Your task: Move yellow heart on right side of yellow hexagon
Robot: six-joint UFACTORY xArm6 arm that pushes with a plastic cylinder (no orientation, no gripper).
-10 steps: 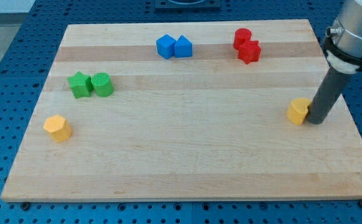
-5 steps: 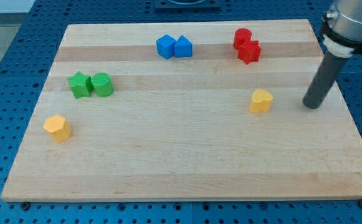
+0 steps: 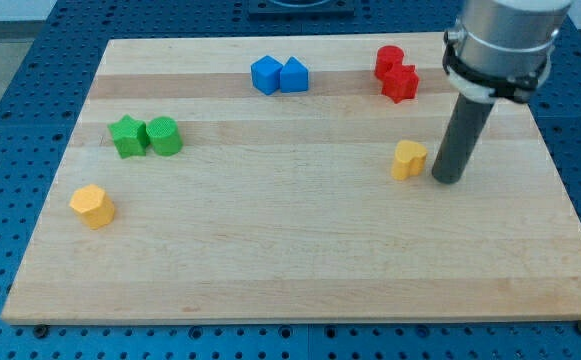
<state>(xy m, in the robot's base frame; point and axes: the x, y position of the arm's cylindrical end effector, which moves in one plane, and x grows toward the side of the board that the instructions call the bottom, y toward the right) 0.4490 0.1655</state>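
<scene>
Camera view: tip (image 3: 448, 181) just beside yellow heart (image 3: 408, 159), at its 3 o'clock, set to shove toward 9. No hand on rig, bare rod, nothing held. Yellow hexagon (image 3: 92, 205) far off at heart's 8 o'clock on desk (image 3: 290, 270); long push remaining.

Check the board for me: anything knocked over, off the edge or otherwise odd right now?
Nothing stands out. The yellow heart sits flat just left of my tip, far from the yellow hexagon at the view's left. The blue, red and green pairs sit tidy, all on the wooden board.
</scene>
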